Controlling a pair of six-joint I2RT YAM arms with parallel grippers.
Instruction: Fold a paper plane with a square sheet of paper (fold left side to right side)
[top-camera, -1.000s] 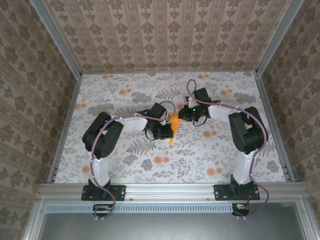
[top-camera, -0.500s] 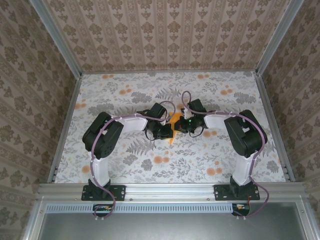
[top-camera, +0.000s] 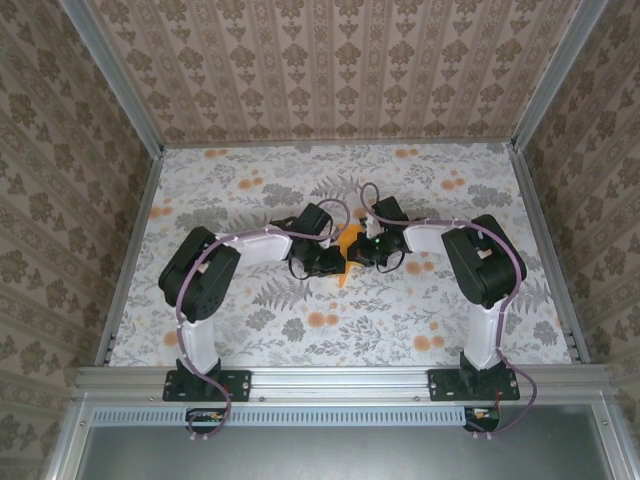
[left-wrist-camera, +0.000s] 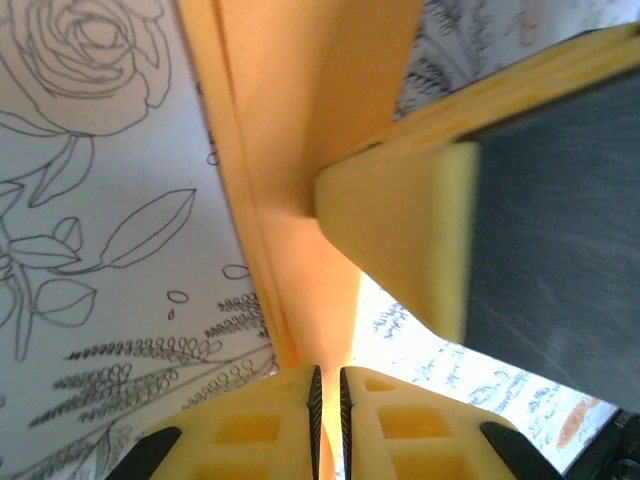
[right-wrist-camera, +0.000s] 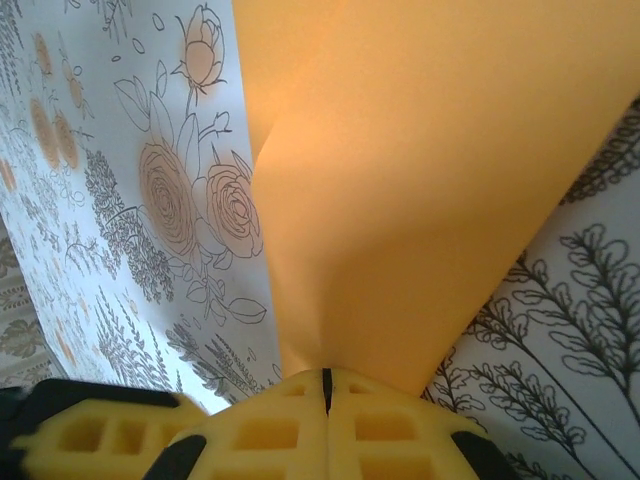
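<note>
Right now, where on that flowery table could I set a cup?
Bare: the far strip along the back wall, the margins beside the left rail and right rail, and the near stretch by the front rail. Crowded: the centre, where left pincer and right pincer are at the orange paper.

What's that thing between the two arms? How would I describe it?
Look at the middle of the flowered table, where the left pincer and right pincer meet. Between them is a folded orange paper, plain and bright, unlike the small orange flowers printed around it.
</note>
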